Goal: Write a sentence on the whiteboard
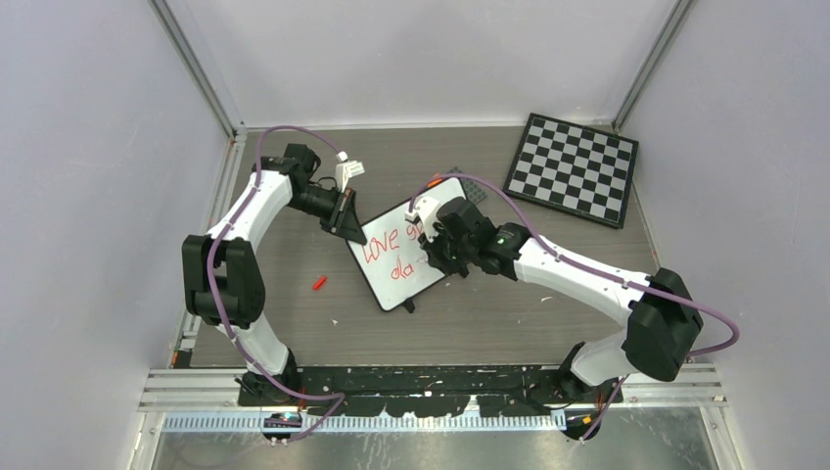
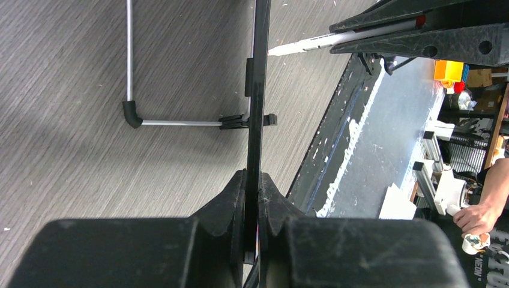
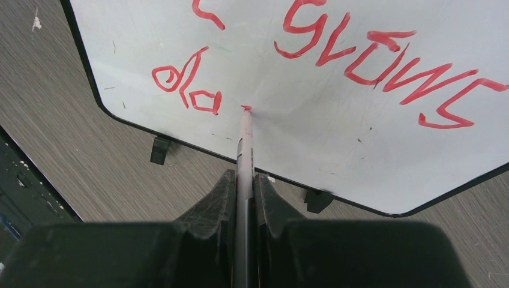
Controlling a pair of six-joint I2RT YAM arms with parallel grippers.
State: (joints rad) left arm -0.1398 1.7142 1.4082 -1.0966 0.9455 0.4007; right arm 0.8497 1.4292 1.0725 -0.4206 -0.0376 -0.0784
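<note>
While red marker (image 3: 245, 147) tip touches whiteboard (image 3: 336, 141) just right of "da", right gripper (image 3: 243, 183) clamps marker; left gripper (image 2: 252, 186) pinches whiteboard rim. Whiteboard at table (image 1: 294, 323) centre. Red sentence (image 3: 384, 66) looks unfinished. Advice: light even pressure, short strokes, left hold firm.

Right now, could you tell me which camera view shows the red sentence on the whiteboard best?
The right wrist view: the sentence shows large, though partly cut off, the marker tip at its second line. The top external view shows it small, partly behind the right gripper. The left wrist view sees the whiteboard edge-on, no writing.
</note>
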